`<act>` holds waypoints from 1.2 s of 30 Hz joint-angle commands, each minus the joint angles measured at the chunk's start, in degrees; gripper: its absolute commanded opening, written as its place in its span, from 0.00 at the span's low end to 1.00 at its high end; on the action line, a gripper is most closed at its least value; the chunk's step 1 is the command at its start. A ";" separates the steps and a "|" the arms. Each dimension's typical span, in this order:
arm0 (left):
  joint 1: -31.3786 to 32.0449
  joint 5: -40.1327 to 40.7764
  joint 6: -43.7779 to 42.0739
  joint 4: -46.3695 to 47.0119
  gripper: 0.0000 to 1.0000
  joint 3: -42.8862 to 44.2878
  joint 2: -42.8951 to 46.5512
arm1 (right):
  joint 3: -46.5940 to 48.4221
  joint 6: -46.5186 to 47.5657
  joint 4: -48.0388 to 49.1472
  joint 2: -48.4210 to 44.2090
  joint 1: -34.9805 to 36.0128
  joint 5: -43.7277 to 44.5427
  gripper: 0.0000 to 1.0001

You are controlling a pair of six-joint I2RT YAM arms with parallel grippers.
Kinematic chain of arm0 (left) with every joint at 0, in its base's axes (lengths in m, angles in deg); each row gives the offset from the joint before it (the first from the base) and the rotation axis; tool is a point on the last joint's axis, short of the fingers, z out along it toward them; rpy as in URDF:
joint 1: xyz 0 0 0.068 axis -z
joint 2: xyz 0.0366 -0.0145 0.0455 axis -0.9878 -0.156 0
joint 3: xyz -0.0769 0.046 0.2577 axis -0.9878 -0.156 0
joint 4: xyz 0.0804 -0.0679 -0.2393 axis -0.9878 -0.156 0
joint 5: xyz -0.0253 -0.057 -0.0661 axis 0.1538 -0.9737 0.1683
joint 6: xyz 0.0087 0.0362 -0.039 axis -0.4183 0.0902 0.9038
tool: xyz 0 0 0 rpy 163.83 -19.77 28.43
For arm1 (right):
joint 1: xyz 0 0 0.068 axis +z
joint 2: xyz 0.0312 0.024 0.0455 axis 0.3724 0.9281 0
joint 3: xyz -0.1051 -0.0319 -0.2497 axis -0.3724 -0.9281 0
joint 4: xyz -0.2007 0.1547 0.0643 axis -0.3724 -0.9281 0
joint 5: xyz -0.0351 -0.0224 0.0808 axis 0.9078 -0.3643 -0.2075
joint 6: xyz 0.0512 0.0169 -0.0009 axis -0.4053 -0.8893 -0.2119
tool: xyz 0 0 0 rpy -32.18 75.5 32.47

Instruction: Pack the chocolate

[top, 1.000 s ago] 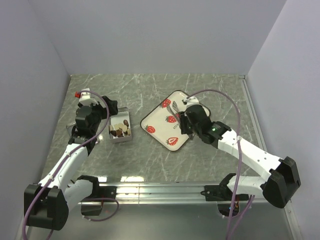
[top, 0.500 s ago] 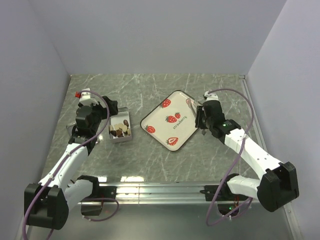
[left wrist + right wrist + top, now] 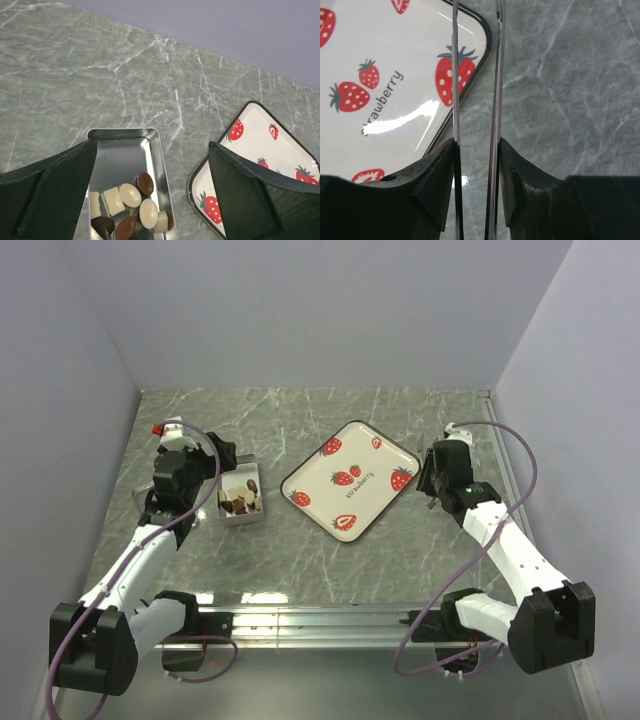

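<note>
The chocolate, several small dark brown and cream pieces, lies in a small open metal tin left of the tray; in the top view the chocolate shows in the near end of the tin. My left gripper hangs open over the tin, its fingers wide apart with nothing between them; in the top view the left gripper is just left of the tin. My right gripper is shut on thin metal tongs, whose two blades reach past the tray's right corner. The right gripper is off the tray's right side.
A white square tray printed with red strawberries lies mid-table, with no chocolate on it; the right wrist view shows its corner. Grey walls close in the table at the left, back and right. A metal rail runs along the near edge.
My right arm has swung right with the tongs, from above the tray's middle to beyond its right corner. The left arm and the tin have not moved.
</note>
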 commanded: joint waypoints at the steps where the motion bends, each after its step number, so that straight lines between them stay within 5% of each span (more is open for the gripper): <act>1: 0.23 -0.30 -0.21 1.37 0.99 2.76 -0.38 | -0.03 -0.11 0.40 1.37 -2.24 0.16 0.46; 36: 0.23 -0.39 -0.21 1.28 1.00 2.58 0.15 | 6.91 -0.37 -2.42 24.05 -7.26 5.17 0.47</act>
